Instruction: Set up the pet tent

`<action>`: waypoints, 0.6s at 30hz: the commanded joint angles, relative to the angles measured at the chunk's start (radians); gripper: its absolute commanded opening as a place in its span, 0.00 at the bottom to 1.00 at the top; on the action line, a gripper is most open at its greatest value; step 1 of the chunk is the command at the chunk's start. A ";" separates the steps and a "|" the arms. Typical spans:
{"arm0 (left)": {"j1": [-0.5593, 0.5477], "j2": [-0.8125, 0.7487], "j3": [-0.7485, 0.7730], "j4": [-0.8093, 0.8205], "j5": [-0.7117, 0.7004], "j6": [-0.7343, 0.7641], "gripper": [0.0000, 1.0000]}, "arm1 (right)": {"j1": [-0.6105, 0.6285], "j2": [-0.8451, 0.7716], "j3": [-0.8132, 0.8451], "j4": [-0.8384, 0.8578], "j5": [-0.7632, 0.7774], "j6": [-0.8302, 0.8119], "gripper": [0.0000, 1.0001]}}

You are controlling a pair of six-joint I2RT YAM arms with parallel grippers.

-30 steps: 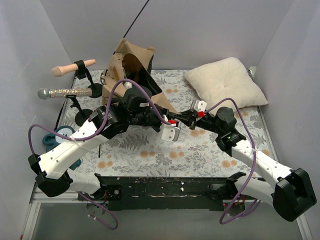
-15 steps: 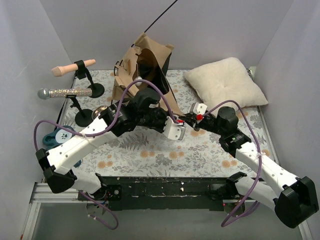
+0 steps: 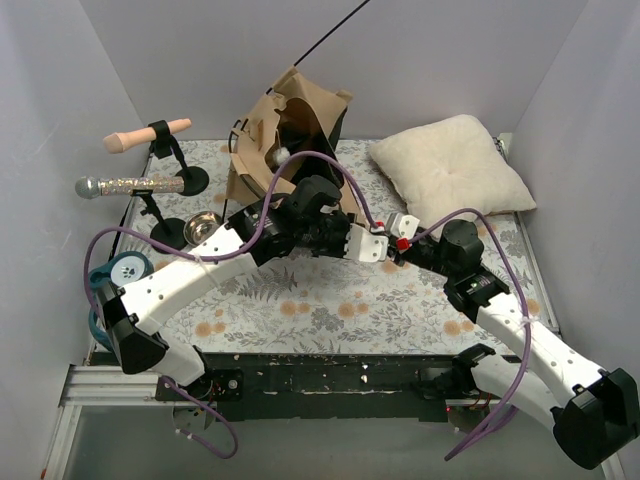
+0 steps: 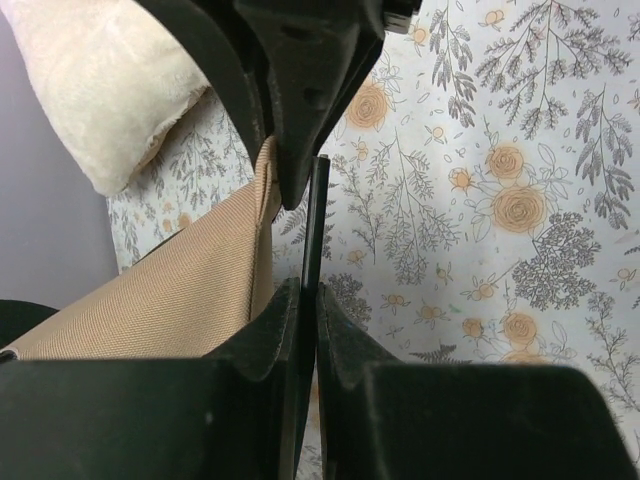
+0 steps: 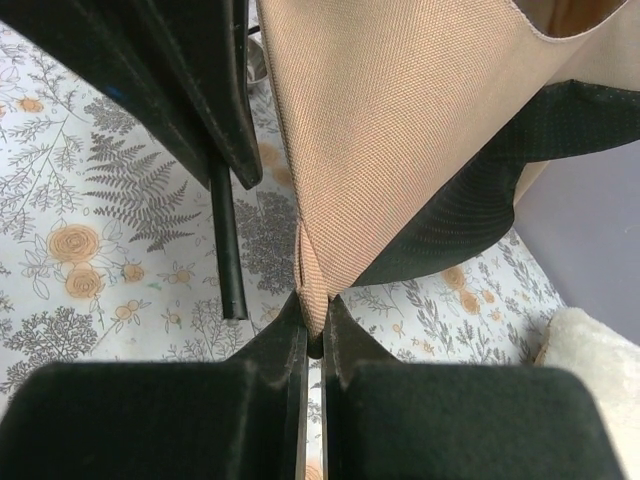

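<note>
The tent point(image 3: 290, 130) is tan fabric with black trim, half raised and crumpled, leaning just beyond both pincers. A thin black pole point(image 3: 335, 22) juts up from its top. Its lower corner stretches down into the right pincer point(image 5: 312, 325), pinched tight. The left pincer point(image 4: 308, 300) clamps a pole end just beside that corner.

The tan woven-cloth pet tent point(image 5: 400, 120) shows a fine, matt, ribbed weave, and its black trim band point(image 5: 470, 215) is a smoother, finer cloth. The thin black pole point(image 5: 228, 250) looks smooth with a faint sheen, the jaws beside it matt black plastic. The cream square pillow point(image 4: 100, 90) is plush and fuzzy, the floral-printed tabletop point(image 4: 520, 220) flat and matt.
</note>
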 commanded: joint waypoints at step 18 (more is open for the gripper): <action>0.056 0.007 0.081 -0.118 -0.268 -0.163 0.00 | -0.004 -0.092 -0.045 0.000 0.016 -0.065 0.01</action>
